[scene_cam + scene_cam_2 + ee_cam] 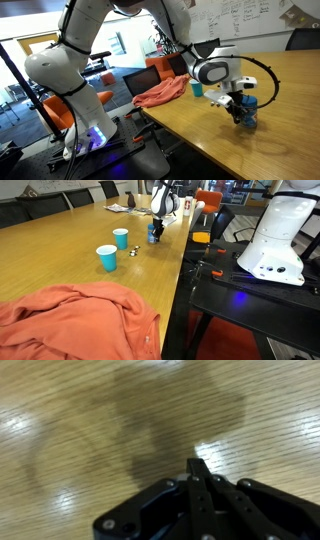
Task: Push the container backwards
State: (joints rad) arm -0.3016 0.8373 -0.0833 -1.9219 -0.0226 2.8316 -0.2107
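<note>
The container, a short blue canister (248,119), stands on the wooden table (280,140); it also shows far off in an exterior view (153,235). My gripper (238,110) hangs low right beside it, at its side, also seen in an exterior view (157,225). Whether it touches the canister I cannot tell. In the wrist view the gripper's black fingers (197,468) are pressed together with nothing between them, above bare wood; the container is out of that view.
Two open blue cups (120,238) (107,257) stand on the table, with a few small shiny objects (135,249) between them and the container. An orange cloth (70,320) lies at the table's end (160,93). Office chairs stand around the table edge.
</note>
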